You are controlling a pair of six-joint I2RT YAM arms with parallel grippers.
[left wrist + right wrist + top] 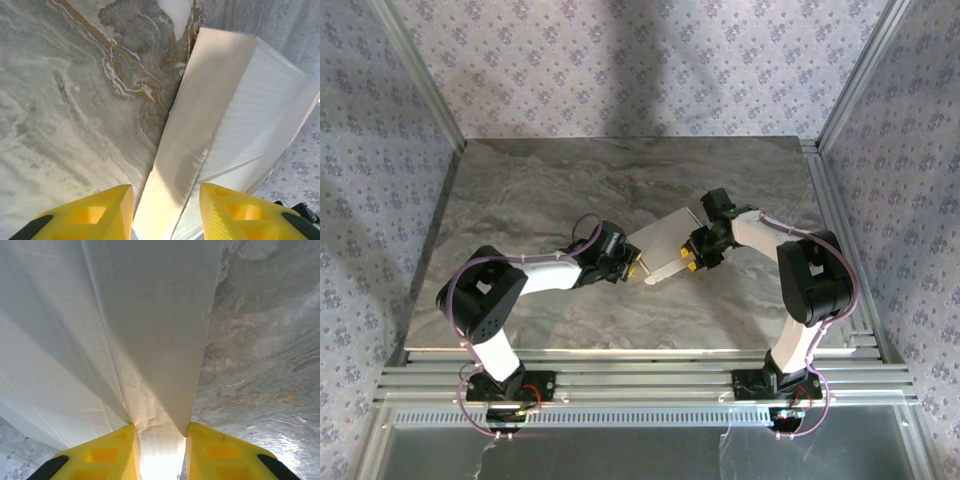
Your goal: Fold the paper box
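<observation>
Paper box [665,242] clamped by R pincer [160,427], inside L pincer [166,189].

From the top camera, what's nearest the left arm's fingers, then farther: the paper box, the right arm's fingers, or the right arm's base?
1. paper box, mid-table, right beside them.
2. right arm's fingers, across the box.
3. right arm's base, near right edge.

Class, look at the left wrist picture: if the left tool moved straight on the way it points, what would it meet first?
The box: it sits between the left tool's fingers and stretches on ahead of them. Whether the tool grips it is unclear.
</observation>
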